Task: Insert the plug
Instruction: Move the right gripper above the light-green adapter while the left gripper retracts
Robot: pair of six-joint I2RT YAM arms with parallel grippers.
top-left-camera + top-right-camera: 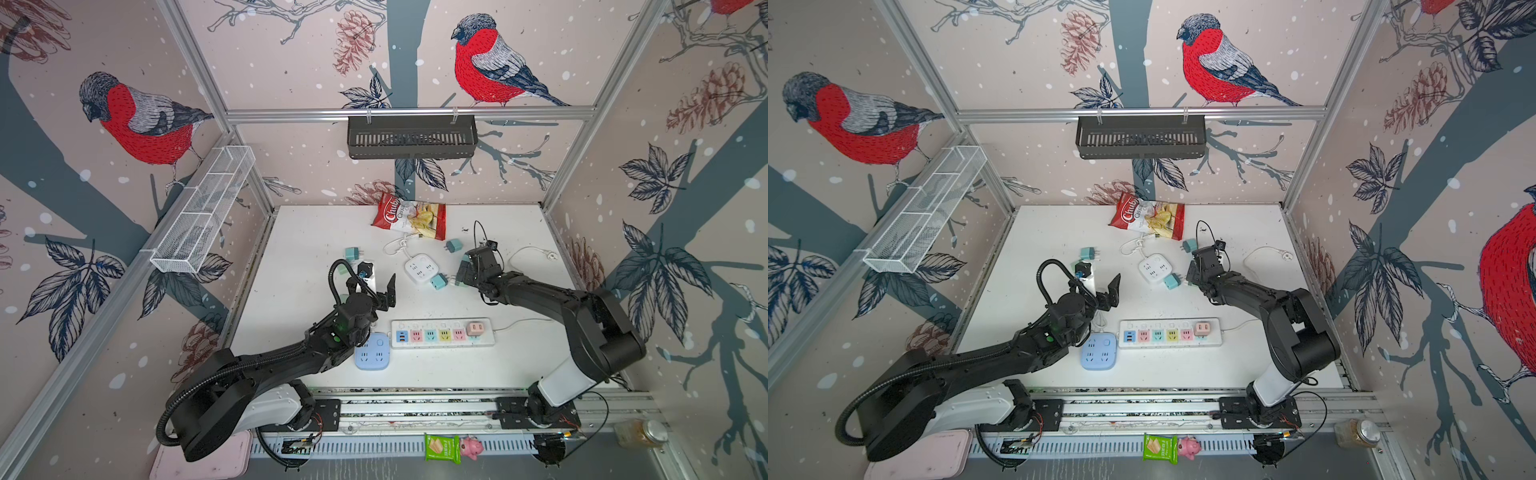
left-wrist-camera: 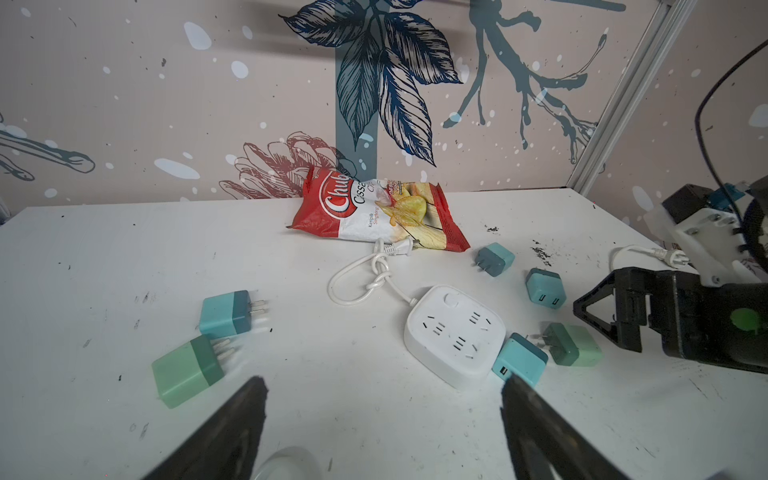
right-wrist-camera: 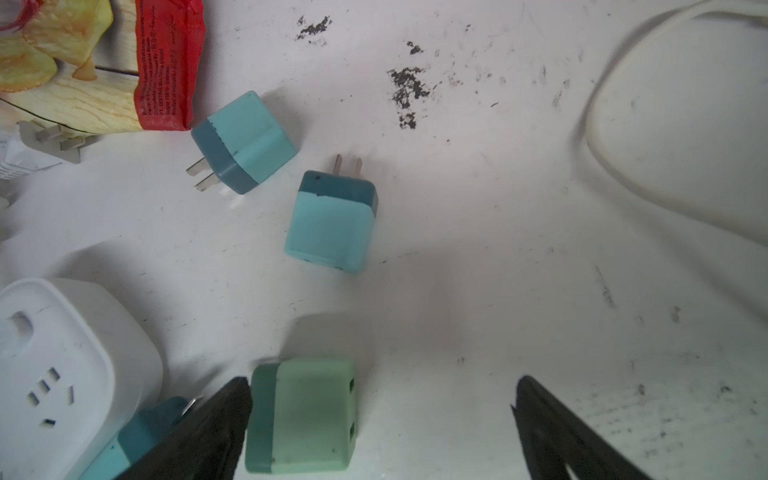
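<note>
1. In both top views, my right arm hides most of the green plug (image 3: 301, 415).
2. My left arm covers part of the blue socket block (image 1: 374, 353).
3. The right gripper (image 3: 382, 386) is spread wide and empty. The green plug lies on the table between its fingers, just beside one finger (image 3: 216, 419).
4. The left gripper (image 2: 382, 382) gapes wide and empty, short of the white socket block (image 2: 455, 332).

White table (image 1: 519, 365): chip bag (image 1: 409, 220), power strip (image 1: 442, 333), plugs (image 1: 352, 252), sockets (image 1: 422, 269).
</note>
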